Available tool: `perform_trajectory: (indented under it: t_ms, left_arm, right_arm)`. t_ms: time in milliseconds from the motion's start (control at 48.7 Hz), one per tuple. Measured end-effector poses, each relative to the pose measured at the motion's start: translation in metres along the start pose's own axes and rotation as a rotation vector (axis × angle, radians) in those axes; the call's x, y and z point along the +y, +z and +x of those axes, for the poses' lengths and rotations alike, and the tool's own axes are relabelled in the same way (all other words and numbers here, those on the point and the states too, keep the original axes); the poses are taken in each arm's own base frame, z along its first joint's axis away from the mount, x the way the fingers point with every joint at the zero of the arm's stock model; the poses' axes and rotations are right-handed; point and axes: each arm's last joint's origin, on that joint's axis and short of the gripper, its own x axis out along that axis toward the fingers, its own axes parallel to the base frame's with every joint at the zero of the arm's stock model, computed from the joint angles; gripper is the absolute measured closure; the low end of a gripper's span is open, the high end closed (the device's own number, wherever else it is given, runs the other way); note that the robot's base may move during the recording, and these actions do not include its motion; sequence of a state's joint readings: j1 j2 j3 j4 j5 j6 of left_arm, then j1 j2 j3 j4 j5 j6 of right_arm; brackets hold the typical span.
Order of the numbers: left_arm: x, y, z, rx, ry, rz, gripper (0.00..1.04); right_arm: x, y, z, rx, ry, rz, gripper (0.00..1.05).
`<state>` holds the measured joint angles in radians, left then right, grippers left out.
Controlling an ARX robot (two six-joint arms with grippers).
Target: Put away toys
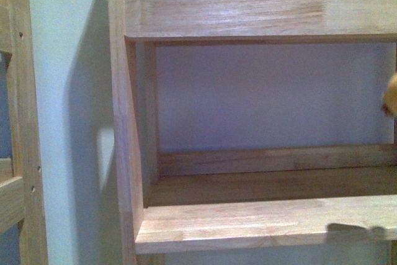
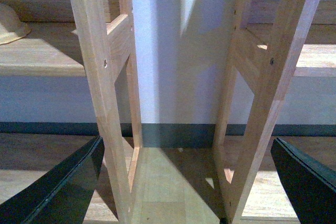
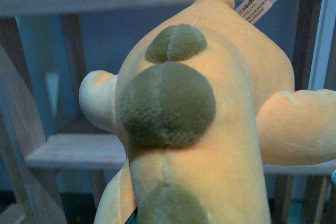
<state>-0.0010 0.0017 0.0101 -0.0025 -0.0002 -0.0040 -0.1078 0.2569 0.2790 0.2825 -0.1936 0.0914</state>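
Observation:
The plush toy (image 3: 220,129) fills the right wrist view: orange-yellow, with round olive-green spots and a white label near its top. My right gripper is shut on it; its fingers are hidden behind the plush. In the front view only a small orange edge of the toy (image 1: 391,98) shows at the right border, level with the wooden shelf unit's (image 1: 260,221) open compartment. My left gripper (image 2: 186,182) is open and empty, its dark fingers (image 2: 63,187) spread wide, facing the gap between two wooden shelf frames low near the floor.
The front view shows a shelf board (image 1: 248,13) below and a rail across the top. A second wooden frame (image 1: 18,153) stands at the left against a pale wall. In the left wrist view a cream rounded thing (image 2: 10,22) lies on a shelf.

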Motion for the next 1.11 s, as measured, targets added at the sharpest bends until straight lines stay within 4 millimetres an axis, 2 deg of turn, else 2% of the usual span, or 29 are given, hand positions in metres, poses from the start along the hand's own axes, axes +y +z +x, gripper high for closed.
perform_trajectory:
  t_ms: [205,308,451,534,780,985,1108]
  left_arm:
    - [0.000,0.000,0.000,0.000,0.000,0.000,0.06]
    - [0.000,0.000,0.000,0.000,0.000,0.000,0.06]
    - [0.000,0.000,0.000,0.000,0.000,0.000,0.06]
    - [0.000,0.000,0.000,0.000,0.000,0.000,0.06]
    - [0.000,0.000,0.000,0.000,0.000,0.000,0.06]
    - [0.000,0.000,0.000,0.000,0.000,0.000,0.06]
    - [0.000,0.000,0.000,0.000,0.000,0.000,0.06]
  right_arm:
    - [-0.001,0.056,0.024,-0.099,0.036,-0.021,0.98]
    - [-0.001,0.089,0.042,-0.142,0.044,-0.026,0.98]
    - [0.003,0.144,0.088,-0.186,0.061,-0.014,0.98]
    - [0.006,0.163,0.114,-0.173,0.062,0.007,0.98]
    - [0.023,0.190,0.172,-0.134,0.060,0.037,0.98]
    - [0.053,0.217,0.230,-0.130,0.143,0.097,0.98]
    - [0.064,0.219,0.254,-0.097,0.179,0.163,0.98]
